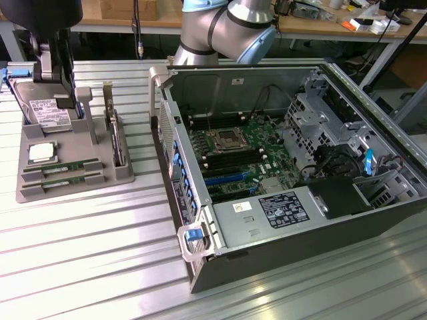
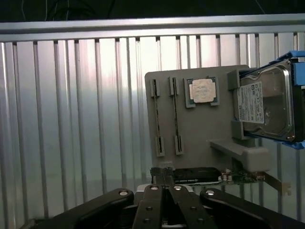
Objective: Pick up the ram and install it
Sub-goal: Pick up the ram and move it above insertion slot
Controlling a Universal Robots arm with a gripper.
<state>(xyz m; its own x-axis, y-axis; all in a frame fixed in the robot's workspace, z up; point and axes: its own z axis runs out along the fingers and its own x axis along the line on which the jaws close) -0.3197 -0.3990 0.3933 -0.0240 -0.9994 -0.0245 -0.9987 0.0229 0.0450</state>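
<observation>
tool fingers closed, holding nothing, above grey holder's edge | graphics card on holder between tool and ram | ram in holder's slots beside CPU chip | hard drive at holder's end

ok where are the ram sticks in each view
exterior view: two ram sticks lie in the slots of the grey holder at the exterior view's left, just in front of the cpu chip.
wrist view: ram sticks seen edge-on as two thin lines, beside the cpu chip, on its side away from the hard drive.
shared landmark: the square silver cpu chip.
</observation>
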